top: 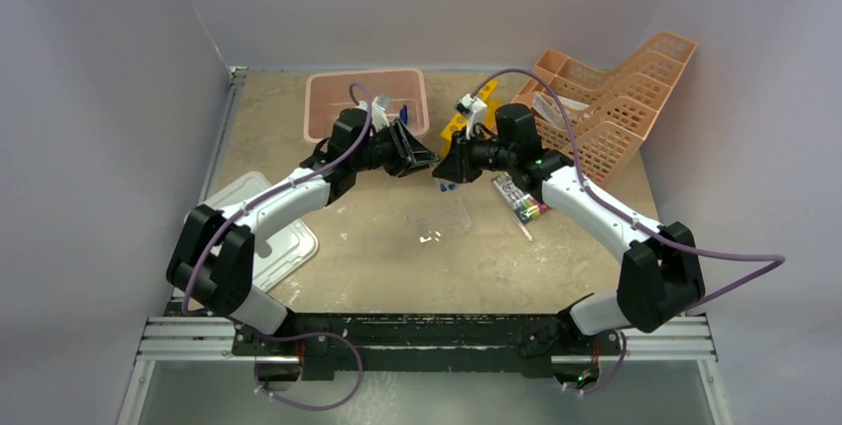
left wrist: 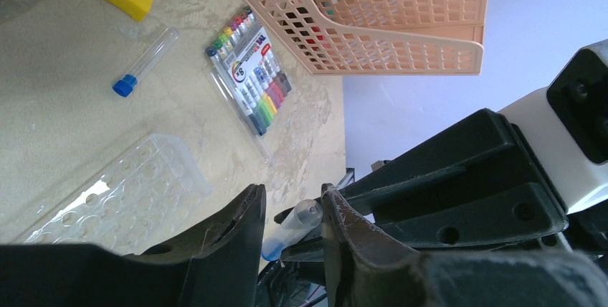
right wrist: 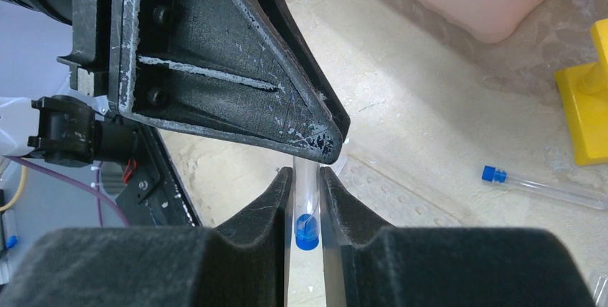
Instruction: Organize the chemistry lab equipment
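From above, both arms reach from their bases at the near edge toward the middle of the tan mottled bench (top: pixel 397 276), elbows out and forearms angled inward; the left tool (top: pixel 422 155) and the right tool (top: pixel 444 172) meet nose to nose above the surface. Behind them sits a shallow pink plastic tub (top: pixel 333 112); to its right stands a yellow plastic stand (top: pixel 481 107), and further right a peach lattice file tray (top: pixel 616 97). A clear pack of coloured markers (top: pixel 522 200) lies just beside the right forearm; a clear plastic well plate (top: pixel 444 218) lies on the bench near the two tools; a translucent white lid (top: pixel 283 241) lies by the left arm.

In the left wrist view, the left tool's black fingers (left wrist: pixel 236 235) stand part-way open. A small clear tube with a blue cap (left wrist: pixel 300 219) sits in the gap with space showing beside it, and I cannot tell whether either finger touches it. The right tool comes in from the right, its wedge-shaped body pointing at that gap. On the bench below lie the well plate, the marker pack and a second blue-capped clear tube (left wrist: pixel 143 59) on its side, apart from both and near the yellow stand.

In the right wrist view, the right tool's fingers are closed on the small clear tube, pinching it at its blue-capped end; the tube runs straight away from the wrist. The tip of the left tool crosses the tube's far end. The second tube lies on the bench to the right, near the yellow stand, with the pink tub beyond.
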{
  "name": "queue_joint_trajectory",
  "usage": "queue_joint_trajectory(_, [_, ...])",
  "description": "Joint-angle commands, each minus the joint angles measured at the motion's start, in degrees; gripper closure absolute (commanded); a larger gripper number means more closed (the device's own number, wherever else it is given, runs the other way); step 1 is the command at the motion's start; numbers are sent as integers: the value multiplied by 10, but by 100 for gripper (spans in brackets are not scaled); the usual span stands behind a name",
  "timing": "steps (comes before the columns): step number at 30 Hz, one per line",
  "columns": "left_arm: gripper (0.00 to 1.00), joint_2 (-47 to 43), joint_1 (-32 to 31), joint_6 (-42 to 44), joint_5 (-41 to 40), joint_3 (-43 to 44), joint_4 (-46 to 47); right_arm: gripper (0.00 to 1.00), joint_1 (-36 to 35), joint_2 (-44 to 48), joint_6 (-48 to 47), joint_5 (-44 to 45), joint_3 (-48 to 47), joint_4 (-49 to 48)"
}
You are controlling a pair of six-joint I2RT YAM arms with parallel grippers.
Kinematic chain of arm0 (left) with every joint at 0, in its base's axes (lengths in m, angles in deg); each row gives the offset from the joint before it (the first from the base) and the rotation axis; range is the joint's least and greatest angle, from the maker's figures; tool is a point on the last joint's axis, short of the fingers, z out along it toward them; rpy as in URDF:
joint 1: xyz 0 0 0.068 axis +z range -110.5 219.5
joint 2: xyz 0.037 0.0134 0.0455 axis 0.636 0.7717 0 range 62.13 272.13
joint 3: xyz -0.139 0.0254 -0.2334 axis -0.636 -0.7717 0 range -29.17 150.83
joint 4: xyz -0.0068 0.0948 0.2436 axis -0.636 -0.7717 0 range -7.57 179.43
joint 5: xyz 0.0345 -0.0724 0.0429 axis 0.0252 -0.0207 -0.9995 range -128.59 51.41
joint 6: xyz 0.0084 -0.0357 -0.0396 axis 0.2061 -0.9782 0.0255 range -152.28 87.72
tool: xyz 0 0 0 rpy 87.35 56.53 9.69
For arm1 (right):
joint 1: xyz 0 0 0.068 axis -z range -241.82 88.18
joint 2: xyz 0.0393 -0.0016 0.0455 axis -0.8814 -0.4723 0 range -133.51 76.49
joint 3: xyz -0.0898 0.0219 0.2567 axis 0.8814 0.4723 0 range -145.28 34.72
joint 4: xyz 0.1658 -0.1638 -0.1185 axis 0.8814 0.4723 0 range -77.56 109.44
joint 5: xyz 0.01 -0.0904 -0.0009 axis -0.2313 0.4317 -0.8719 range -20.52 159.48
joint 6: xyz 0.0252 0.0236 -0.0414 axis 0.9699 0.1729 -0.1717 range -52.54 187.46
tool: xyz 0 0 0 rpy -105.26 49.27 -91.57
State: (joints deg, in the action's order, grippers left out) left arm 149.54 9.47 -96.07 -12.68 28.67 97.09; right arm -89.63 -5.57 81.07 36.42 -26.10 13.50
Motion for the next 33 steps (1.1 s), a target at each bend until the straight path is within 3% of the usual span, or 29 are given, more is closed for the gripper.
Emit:
queue_joint_trajectory(1, [73, -13, 0, 49, 11, 20, -23, 80, 0, 5, 10, -19, -32, -11])
queue_joint_trajectory(5, [86, -19, 0, 50, 3, 21, -24, 78, -1, 6, 24, -15, -32, -11])
queue_joint_trajectory(12, [94, -39, 1, 28, -17, 41, -23, 53, 5, 30, 141, -22, -26, -41])
queue_joint_trajectory(21, [95, -76, 9, -136, -80, 64, 24, 27, 5, 133, 360, 162, 43, -122])
queue_joint_trajectory(27, [95, -77, 9, -289, -122, 23, 129, 27, 5, 138, 491, 149, 76, -240])
queue_joint_trajectory(33, [95, -79, 9, -319, -133, 31, 132, 40, 5, 124, 557, 148, 86, -326])
